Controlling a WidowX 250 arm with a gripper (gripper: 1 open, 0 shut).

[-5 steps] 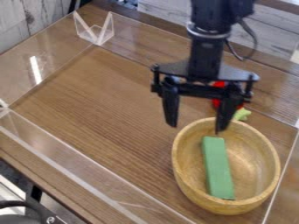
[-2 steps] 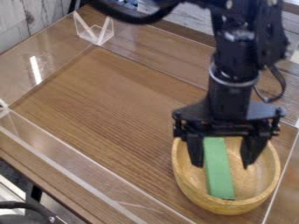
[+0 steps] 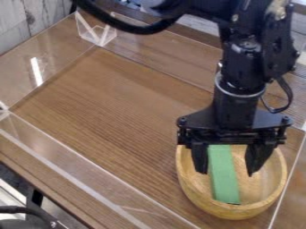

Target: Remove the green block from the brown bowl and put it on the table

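Observation:
A long green block (image 3: 223, 177) lies flat inside the round brown bowl (image 3: 195, 190) at the lower right of the table. My black gripper (image 3: 228, 161) points straight down just above the bowl, its jaws open wide. One fingertip (image 3: 199, 164) hangs left of the block's upper end and the other fingertip (image 3: 257, 161) to its right. Nothing is held between them. The upper end of the block is partly hidden by the gripper body.
The bowl sits on a wooden table (image 3: 107, 107) enclosed by low clear plastic walls (image 3: 48, 170). A clear folded stand (image 3: 95, 31) rests at the far left corner. Dark cables and arm links (image 3: 143, 13) cross the top of the view.
The gripper has moved right and toward the camera and dropped lower, from beside the bowl's far rim to straddling the green block. Its jaws stayed open.

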